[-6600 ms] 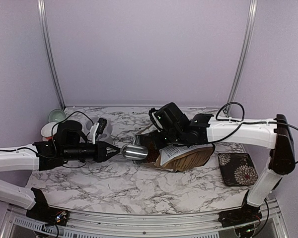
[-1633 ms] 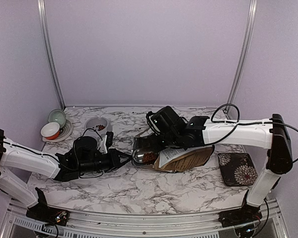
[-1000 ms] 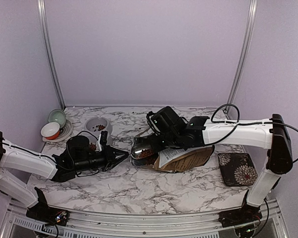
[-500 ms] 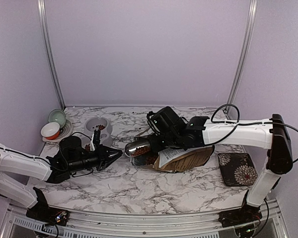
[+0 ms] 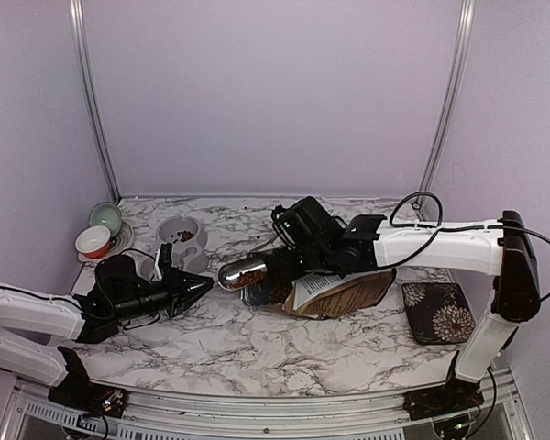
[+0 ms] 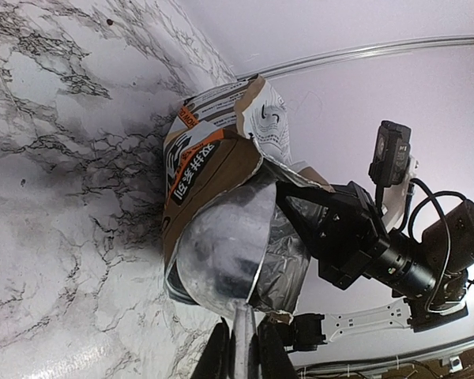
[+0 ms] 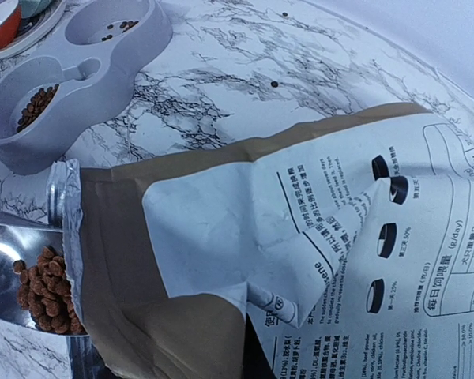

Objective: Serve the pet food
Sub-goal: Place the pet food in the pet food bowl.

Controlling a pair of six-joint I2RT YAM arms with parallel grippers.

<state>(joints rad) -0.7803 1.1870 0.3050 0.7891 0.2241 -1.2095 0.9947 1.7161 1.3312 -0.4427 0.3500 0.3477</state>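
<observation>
Seen from above, the left gripper (image 5: 200, 285), left of centre in the frame, pinches the thin handle of a metal scoop (image 5: 241, 273). In the left wrist view its fingers (image 6: 218, 354) press on either side of that handle at the bottom edge. The scoop sits still partly in the open mouth of the dog-food bag (image 5: 341, 293) at centre frame and holds a small heap of pet food (image 5: 250, 272), reddish-brown kibble lying toward the end in the bag. The right gripper (image 5: 293, 257) has its jaws pressed together and appears to pinch the bag's rim, holding the mouth open. A grey double pet feeder (image 5: 170, 229) stands on the marble table (image 5: 257, 353) toward the upper left. The right wrist view shows a little kibble already in one basin (image 7: 33, 106) and a few bits in the other. The step in hand looks like carrying the loaded scoop to the feeder. To do it well, hold the scoop level, move slowly toward the upper left, bring it over a basin before tipping, and roll the wrist gently so pellets land inside rather than bounce off the rim. The bag is best held as it is until the scoop is clear.
</observation>
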